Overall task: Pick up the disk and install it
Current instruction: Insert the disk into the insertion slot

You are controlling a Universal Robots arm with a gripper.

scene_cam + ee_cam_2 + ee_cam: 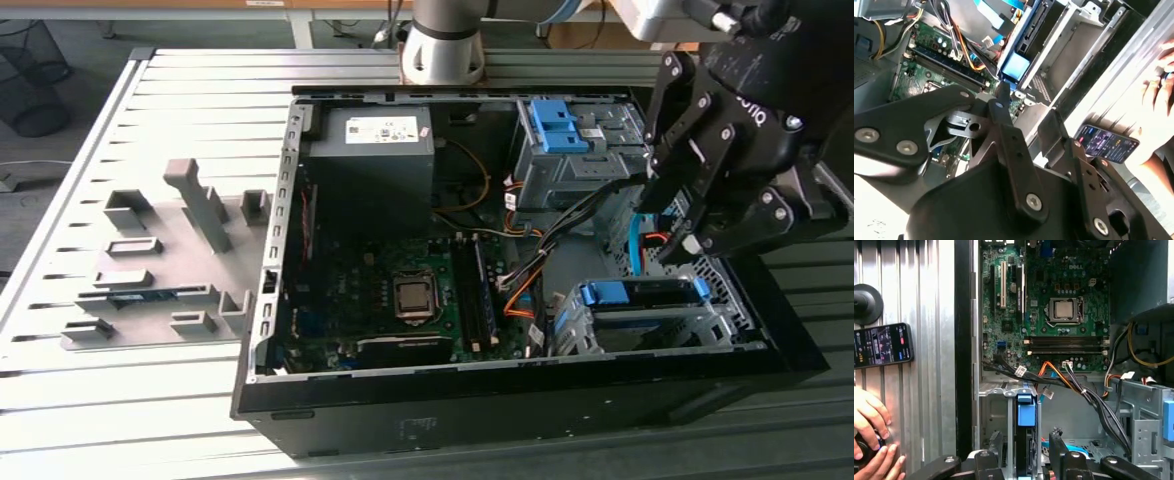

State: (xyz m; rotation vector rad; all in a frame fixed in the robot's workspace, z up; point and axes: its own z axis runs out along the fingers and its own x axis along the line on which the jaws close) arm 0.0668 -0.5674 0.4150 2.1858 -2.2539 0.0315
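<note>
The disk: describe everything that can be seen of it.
The disk shows edge-on in both wrist views: a thin dark slab framed by a blue plastic carrier, with a blue tab at its near end. It stands on edge against the grey metal cage, close to the bundled cables. The gripper is part open above the cage; it is not gripping the disk. The label side is hidden.

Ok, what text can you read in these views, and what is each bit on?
White sticker on the power-supply box: print too small to read.
Phone screen: coloured lines of text, blurred, unreadable.
Motherboard: a white DELL logo; other fine white markings, too small to read.
Only the DELL logo can be read in full.
</note>
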